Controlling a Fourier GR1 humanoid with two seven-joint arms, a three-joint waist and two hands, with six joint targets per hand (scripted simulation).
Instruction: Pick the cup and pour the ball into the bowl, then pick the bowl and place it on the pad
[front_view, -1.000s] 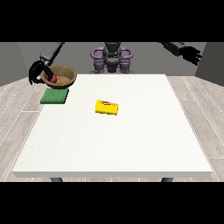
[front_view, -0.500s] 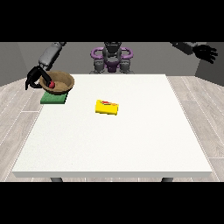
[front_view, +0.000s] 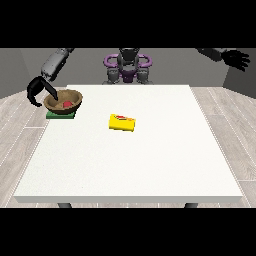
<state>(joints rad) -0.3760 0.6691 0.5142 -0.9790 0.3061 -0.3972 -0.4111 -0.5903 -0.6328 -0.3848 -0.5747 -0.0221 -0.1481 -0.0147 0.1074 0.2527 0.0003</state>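
Since the frame a second back, the wooden bowl (front_view: 63, 101) has come down onto the green pad (front_view: 61, 114) at the counter's (front_view: 150, 160) far left, red ball (front_view: 66, 104) inside; placement looks done. Front view: robot hand at view's left (front_view: 36, 92) sits just left of the bowl rim, fingers curved, apparently released. Robot hand at view's right (front_view: 237, 58) is raised far right, open, empty. Yellow cup (front_view: 122, 122) lies tipped mid-counter.
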